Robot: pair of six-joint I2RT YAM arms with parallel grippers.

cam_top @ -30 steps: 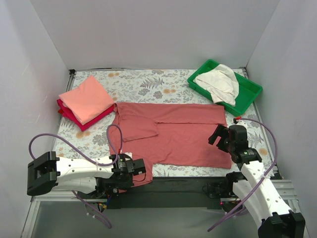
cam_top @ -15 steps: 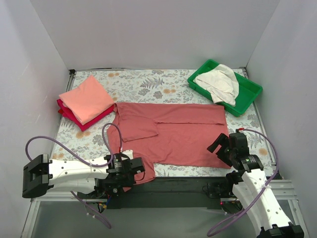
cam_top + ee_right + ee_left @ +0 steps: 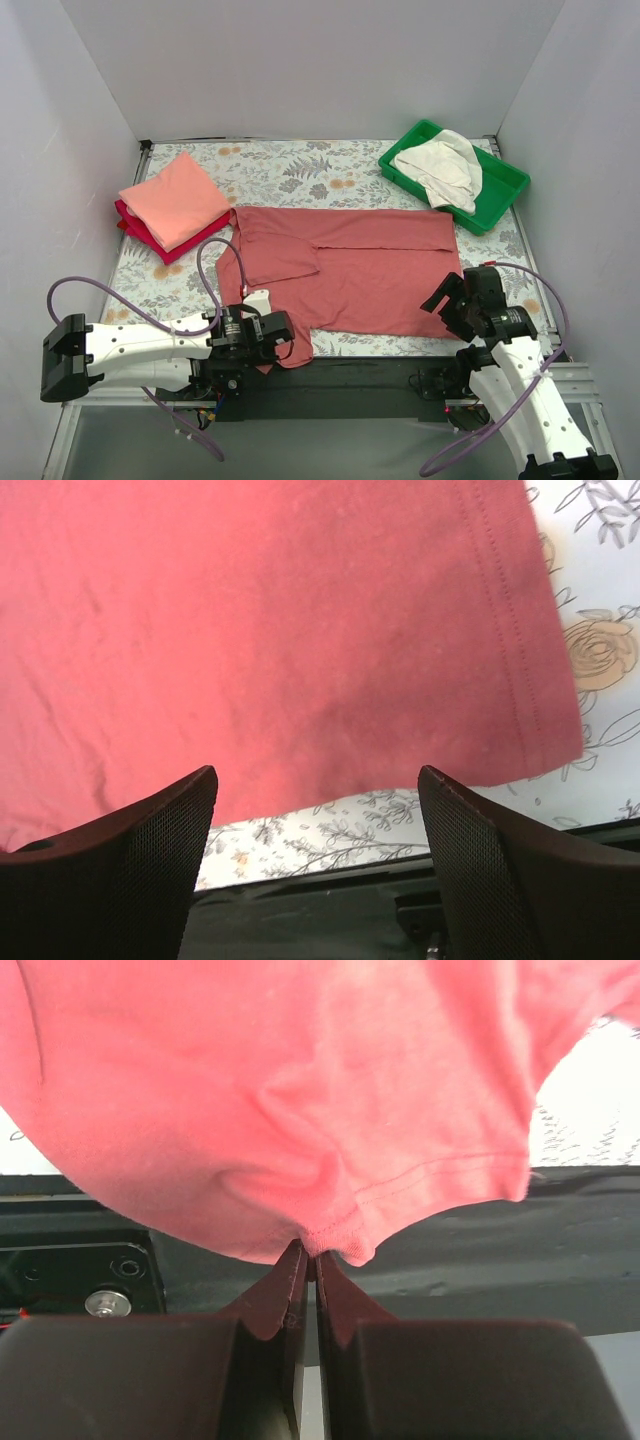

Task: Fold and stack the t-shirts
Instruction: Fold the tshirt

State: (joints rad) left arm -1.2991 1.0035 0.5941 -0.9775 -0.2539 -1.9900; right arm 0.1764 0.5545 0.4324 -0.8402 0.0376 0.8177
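Brick-red t-shirt [image 3: 345, 275] mid-table with its far side already folded over, gripped at one corner only.
Lengthwise left to right across the table: neck end toward the folded salmon-pink t-shirt [image 3: 175, 198], bottom hem toward the right. Left gripper [image 3: 308, 1260] clenched on the near-left sleeve edge; right gripper [image 3: 315, 790] gaping over the near-right hem corner, grasping nothing. Thin bite on that seam, so could slip; pulling from one side alone could drag and skew the cloth.
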